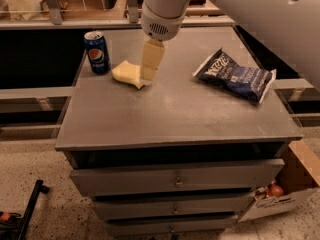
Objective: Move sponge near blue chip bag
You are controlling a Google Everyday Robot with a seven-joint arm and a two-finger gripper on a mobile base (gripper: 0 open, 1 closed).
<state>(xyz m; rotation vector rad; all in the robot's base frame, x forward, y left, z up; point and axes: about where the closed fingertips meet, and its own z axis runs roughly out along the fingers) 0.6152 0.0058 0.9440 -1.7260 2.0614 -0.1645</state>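
Over sponge (125, 73), gripper (148, 76), near Pepsi can (97, 52)

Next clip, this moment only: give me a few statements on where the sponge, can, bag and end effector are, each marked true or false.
1. The sponge lies between the Pepsi can and the blue chip bag. True.
2. The end effector hangs over the blue chip bag. False: it is well above the sponge's edge that faces the bag, well apart from the bag itself.
3. The Pepsi can lies on its side. False: it stands upright beside the sponge.
4. The sponge and the blue chip bag lie apart on the cabinet top. True.
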